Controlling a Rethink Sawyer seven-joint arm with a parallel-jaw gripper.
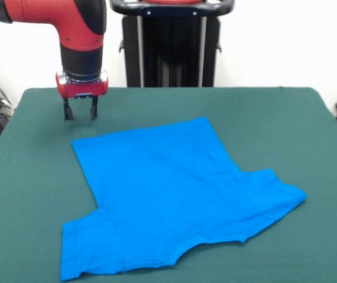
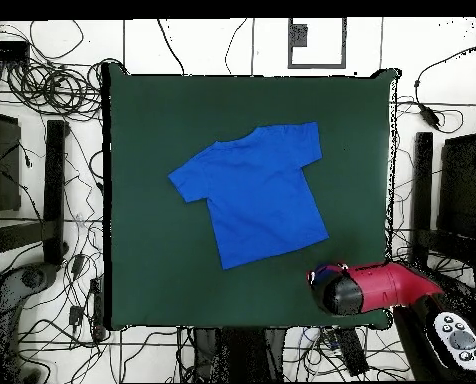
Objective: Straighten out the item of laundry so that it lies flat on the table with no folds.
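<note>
Blue shirt lies spread out and almost flat; little seems left to do.

From the front, the item of laundry lies on the table with body and both sleeves opened out, its collar side toward me. I see only faint ripples near one sleeve, so I judge the task nearly finished. The gripper hangs beside the shirt's far corner, apart from it, its two fingers fully separated and holding nothing. From overhead, the item of laundry sits near the middle of the table, turned a little askew, outline clean. The arm covers the gripper here, and small creases are too fine to judge.
</note>
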